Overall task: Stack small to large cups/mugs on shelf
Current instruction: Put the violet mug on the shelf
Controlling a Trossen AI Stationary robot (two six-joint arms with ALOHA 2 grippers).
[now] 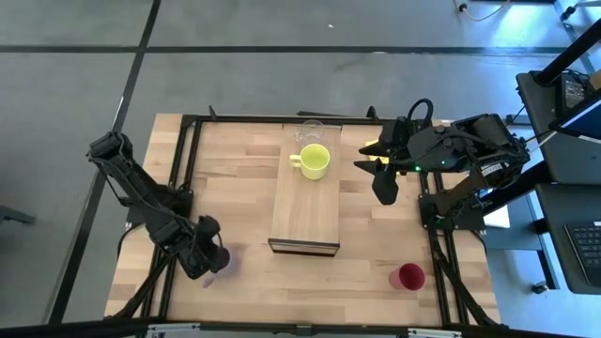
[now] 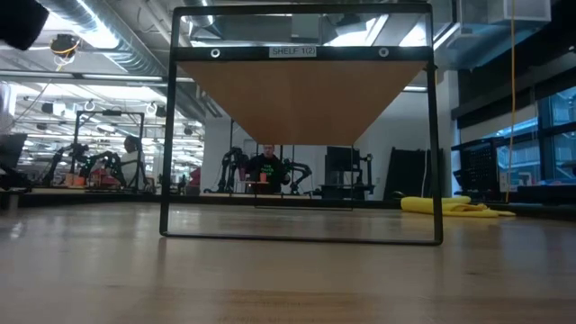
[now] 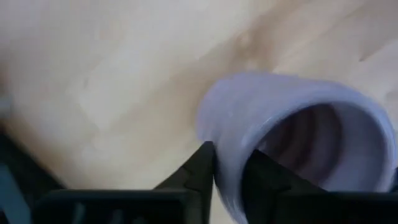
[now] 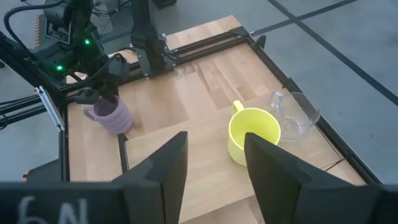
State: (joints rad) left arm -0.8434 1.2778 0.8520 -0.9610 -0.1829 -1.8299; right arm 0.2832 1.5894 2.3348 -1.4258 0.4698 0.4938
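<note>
A purple handled mug (image 1: 223, 262) is at the near left of the tabletop, and my left gripper (image 1: 207, 253) is shut on its rim. A yellow-green mug (image 1: 315, 161) and a clear glass cup (image 1: 311, 131) stand on the far end of the light-wood shelf (image 1: 305, 211). A red cup (image 1: 409, 276) stands on the tabletop at the near right. My right gripper (image 1: 377, 171) is open and empty, right of the shelf, level with the yellow-green mug (image 4: 252, 134). My left gripper holds the purple mug's wall at the rim (image 3: 227, 168), with one finger (image 3: 270, 177) inside the mug and one finger (image 3: 198, 163) outside. It comes from above, slanting from the table's left. Whether the mug's bottom is clear of the tabletop, I cannot tell.
The shelf stands on a black frame (image 2: 301, 236), and black rails (image 1: 183, 169) run along both sides of the tabletop. A yellow cloth (image 2: 450, 207) lies far back on the right in the low view. Bare shelf surface (image 1: 305, 221) lies near of the yellow-green mug.
</note>
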